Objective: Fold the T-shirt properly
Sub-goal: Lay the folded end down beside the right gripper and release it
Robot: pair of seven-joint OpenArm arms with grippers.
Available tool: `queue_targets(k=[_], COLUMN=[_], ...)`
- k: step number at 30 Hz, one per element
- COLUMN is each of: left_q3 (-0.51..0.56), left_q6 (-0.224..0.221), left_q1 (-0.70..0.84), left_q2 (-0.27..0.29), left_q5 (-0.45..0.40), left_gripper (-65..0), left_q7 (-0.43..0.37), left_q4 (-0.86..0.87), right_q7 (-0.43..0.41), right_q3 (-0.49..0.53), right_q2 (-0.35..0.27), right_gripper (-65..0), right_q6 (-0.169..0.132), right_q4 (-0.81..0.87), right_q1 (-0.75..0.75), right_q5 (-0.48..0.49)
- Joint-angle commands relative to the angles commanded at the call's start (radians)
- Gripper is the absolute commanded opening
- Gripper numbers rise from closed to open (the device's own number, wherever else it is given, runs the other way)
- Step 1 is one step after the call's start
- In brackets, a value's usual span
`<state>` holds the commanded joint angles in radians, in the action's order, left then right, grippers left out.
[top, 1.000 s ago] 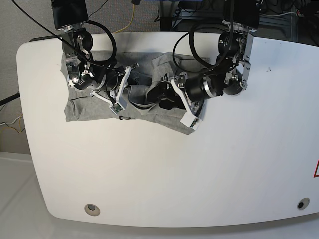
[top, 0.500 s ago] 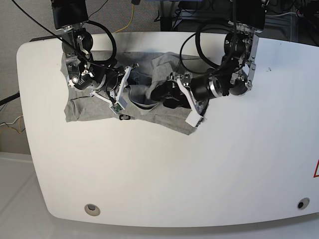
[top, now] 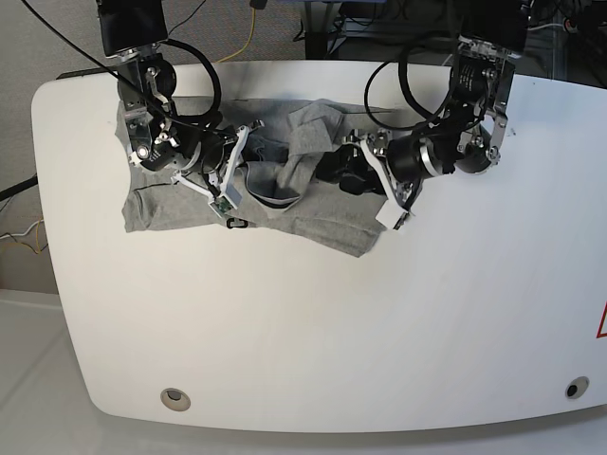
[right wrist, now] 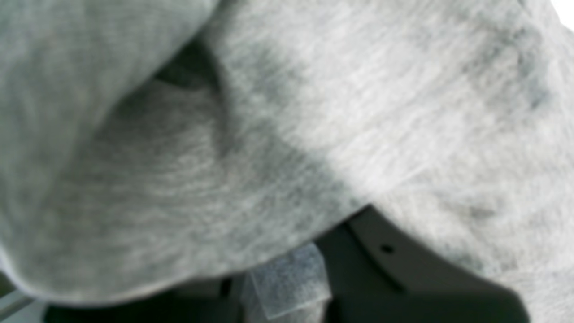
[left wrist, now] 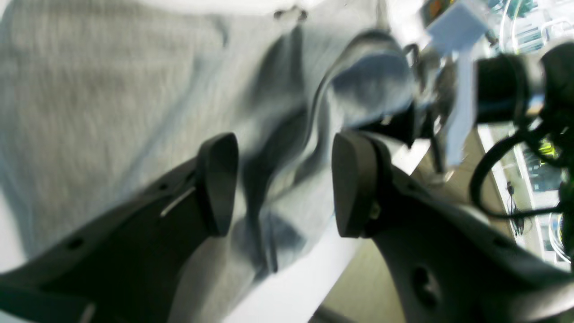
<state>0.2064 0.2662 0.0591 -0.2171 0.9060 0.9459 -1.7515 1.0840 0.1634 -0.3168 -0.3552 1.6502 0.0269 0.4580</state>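
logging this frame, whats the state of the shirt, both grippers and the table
T-shirt: crumpled and bunched on the table, not folded.
Left gripper: open, pads either side of a raised fold without closing on it.
Right gripper: low on the shirt, cloth draped over its camera; open or shut cannot be told.
Table: white, shirt lying at its far side.

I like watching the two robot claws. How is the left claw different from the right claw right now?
The left gripper is open, with a gap between its dark pads; T-shirt cloth shows through that gap. The right gripper is buried under grey cloth in its own camera, so I cannot tell if it is open. In the base view the left gripper sits at the shirt's edge, the right over its middle. Both are at the T-shirt.
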Motion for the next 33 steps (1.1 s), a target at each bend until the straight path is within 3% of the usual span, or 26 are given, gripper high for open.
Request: queue_targets(k=[25, 33], left_q3=[0.000, 0.000], left_q6=[0.002, 0.002], left_q1=[0.032, 0.032], left_q2=[-0.002, -0.002], left_q5=[-0.003, -0.005], left_gripper=[-33.6, -33.6], left_q7=[-0.002, -0.002], left_q4=[0.002, 0.003], right_q7=[0.012, 0.071], right_q3=[-0.026, -0.086], right_q2=[0.000, -0.002], right_gripper=[-62.1, -49.3], right_q6=[0.000, -0.006], right_q4=[0.006, 0.037], right_q1=[-0.006, -0.043], right_q5=[0.008, 0.005])
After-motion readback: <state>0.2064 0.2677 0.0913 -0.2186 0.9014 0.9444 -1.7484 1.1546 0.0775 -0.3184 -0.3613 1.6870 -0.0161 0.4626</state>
